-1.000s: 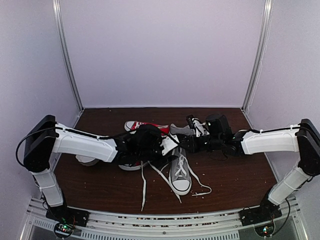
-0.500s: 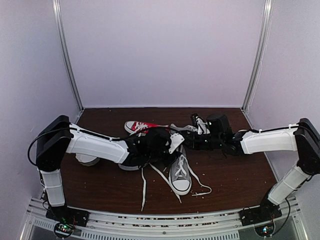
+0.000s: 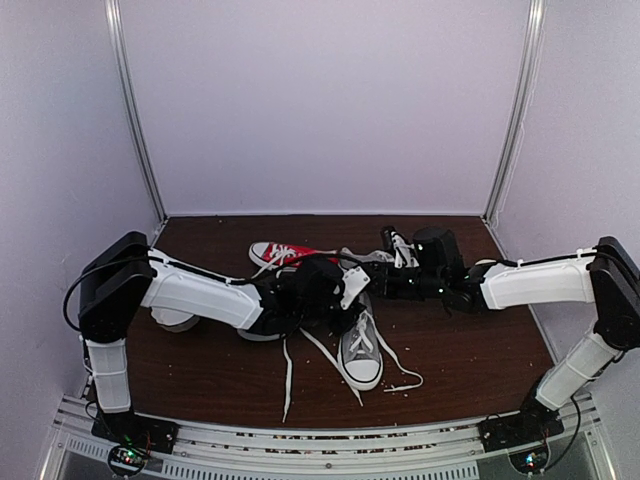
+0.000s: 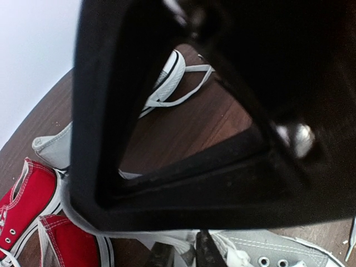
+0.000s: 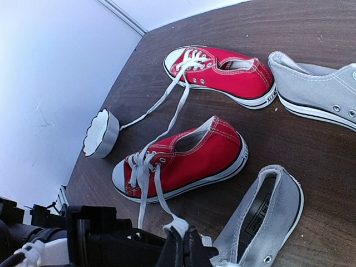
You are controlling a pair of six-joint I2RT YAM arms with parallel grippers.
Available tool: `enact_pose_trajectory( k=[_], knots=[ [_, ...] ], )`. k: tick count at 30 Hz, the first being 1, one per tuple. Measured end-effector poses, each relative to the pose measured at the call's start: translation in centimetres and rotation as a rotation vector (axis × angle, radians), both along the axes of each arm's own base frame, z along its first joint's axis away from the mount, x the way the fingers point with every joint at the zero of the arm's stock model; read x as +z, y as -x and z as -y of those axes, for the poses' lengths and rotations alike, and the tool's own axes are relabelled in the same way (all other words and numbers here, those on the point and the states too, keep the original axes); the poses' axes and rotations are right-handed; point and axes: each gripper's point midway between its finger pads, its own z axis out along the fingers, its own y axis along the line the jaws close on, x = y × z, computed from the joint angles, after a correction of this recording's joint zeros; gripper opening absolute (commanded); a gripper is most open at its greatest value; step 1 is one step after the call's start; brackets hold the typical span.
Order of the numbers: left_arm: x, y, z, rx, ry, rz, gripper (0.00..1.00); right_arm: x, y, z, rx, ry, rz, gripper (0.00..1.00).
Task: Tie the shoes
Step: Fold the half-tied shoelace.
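Note:
A grey sneaker (image 3: pixel 361 352) lies mid-table, toe towards the arms, with loose white laces (image 3: pixel 400 365) trailing beside it. It shows in the right wrist view (image 5: pixel 266 218) and the left wrist view (image 4: pixel 278 253). The second grey sneaker (image 3: pixel 362 259) lies behind it and also shows in the right wrist view (image 5: pixel 317 94). My left gripper (image 3: pixel 345 298) and right gripper (image 3: pixel 386 284) meet above the near sneaker's opening. The right gripper (image 5: pixel 184 249) is shut on a white lace end (image 5: pixel 179 225). The left gripper (image 4: pixel 182 255) is still closing; black gripper housing blocks most of that view.
Two red sneakers with white laces lie to the left, one at the back (image 3: pixel 288 252) (image 5: pixel 222 72) and one under my left arm (image 3: pixel 262 332) (image 5: pixel 183 161). A white scalloped cup (image 3: pixel 172 320) (image 5: pixel 100 133) stands at the far left. White walls surround the table.
My left arm has reached further right, bringing its gripper over the near grey sneaker. My right gripper has shifted slightly back and left. The two grippers are now closer together.

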Motion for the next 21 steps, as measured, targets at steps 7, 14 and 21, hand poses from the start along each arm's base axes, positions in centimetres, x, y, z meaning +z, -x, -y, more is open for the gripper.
enact_pose_trajectory(
  k=[7, 14, 21],
  knots=[
    [0.2, -0.2, 0.2, 0.01, 0.019, 0.007, 0.13, 0.0, 0.1, -0.1, 0.005, -0.006, -0.003, 0.0],
    [0.0, -0.5, 0.3, 0.023, 0.027, 0.012, 0.0, -0.4, 0.3, 0.0, 0.004, -0.002, -0.011, 0.01],
    [0.1, -0.7, 0.3, 0.04, 0.048, 0.029, 0.0, -1.5, 0.9, 0.8, 0.016, 0.072, -0.031, 0.35]
  ],
)
